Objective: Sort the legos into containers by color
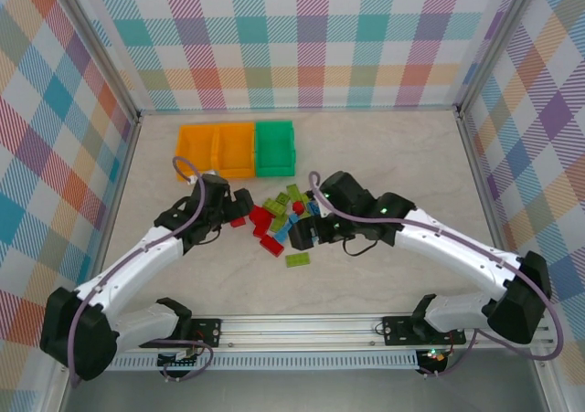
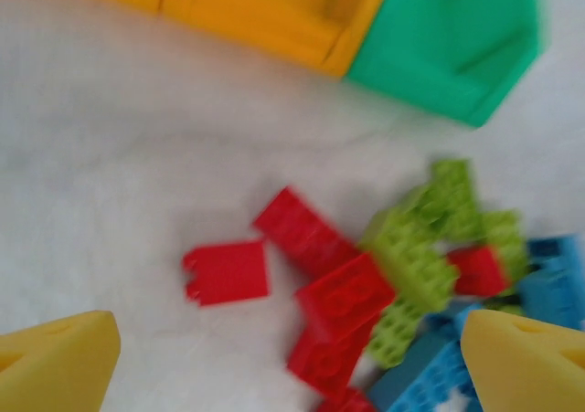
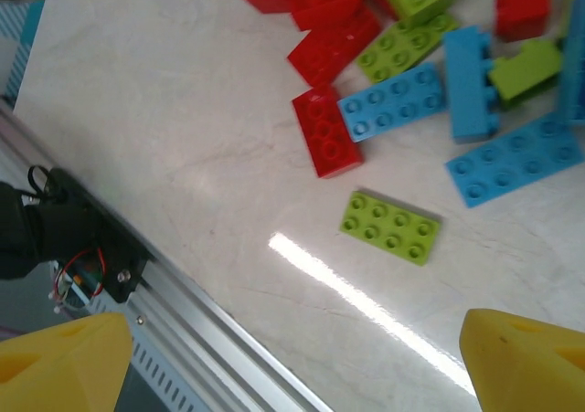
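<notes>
Fingers stand wide apart on both sides, and neither pair holds anything. My left gripper (image 2: 292,375) hangs over the left edge of the legos (image 1: 279,220), with a loose red brick (image 2: 227,272) lying flat on the table (image 1: 393,156) just ahead of it. My right gripper (image 3: 292,366) hovers over the near right side of the pile, above a lone lime brick (image 3: 390,227) that sits apart from the rest.

The red, lime and blue pieces lie mixed in one loose heap at mid-table. The two orange bins (image 1: 216,147) and the green bin (image 1: 274,147) stand in a touching row at the far side, apart from the heap. From above I see no brick in any of them, though the left wrist view is too blurred to confirm it. I judge the sorting barely begun: practically every piece has yet to be picked and dropped by colour.
</notes>
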